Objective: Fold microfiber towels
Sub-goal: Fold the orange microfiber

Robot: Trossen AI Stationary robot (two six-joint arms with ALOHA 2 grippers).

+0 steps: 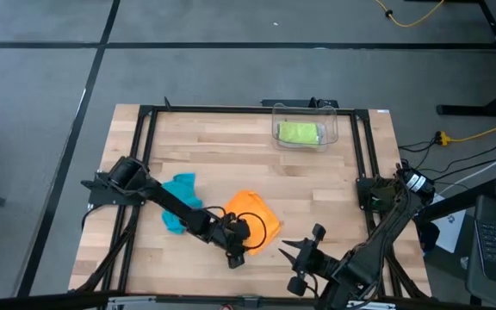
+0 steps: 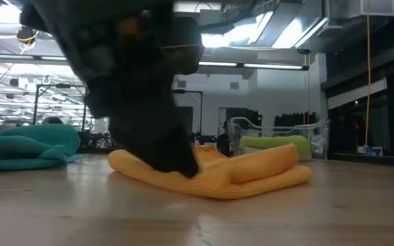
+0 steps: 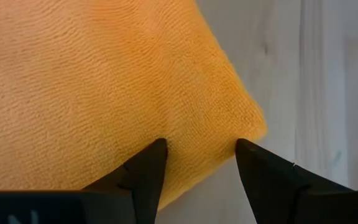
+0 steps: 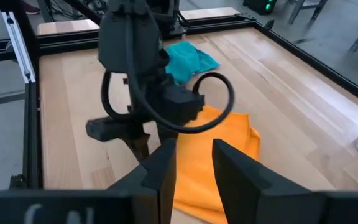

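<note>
The orange towel (image 1: 252,217) lies folded on the wooden table near its front middle, and also shows in the low view (image 2: 252,174). My left gripper (image 3: 201,146) slants down at the towel's near corner (image 3: 241,118), fingers open with one tip on each side of it. My right gripper (image 4: 192,152) hangs open above the table's front edge (image 1: 291,265), to the right of the towel, with nothing between its fingers. A teal towel (image 1: 179,196) lies crumpled on the table left of the orange one. A lime green towel (image 1: 300,133) lies in the clear bin. My left gripper comes at the orange towel's near corner (image 3: 229,134) slanting down from the table's left, its open fingertips (image 3: 157,152) right at the cloth. I cannot tell whether the tips touch the cloth. The towel lies folded over on the table.
The clear plastic bin (image 1: 336,129) stands at the table's far edge, a little right of the middle. A black frame (image 1: 145,138) runs around the tabletop. Bare wood lies between the bin and the orange towel, and to the towel's right.
</note>
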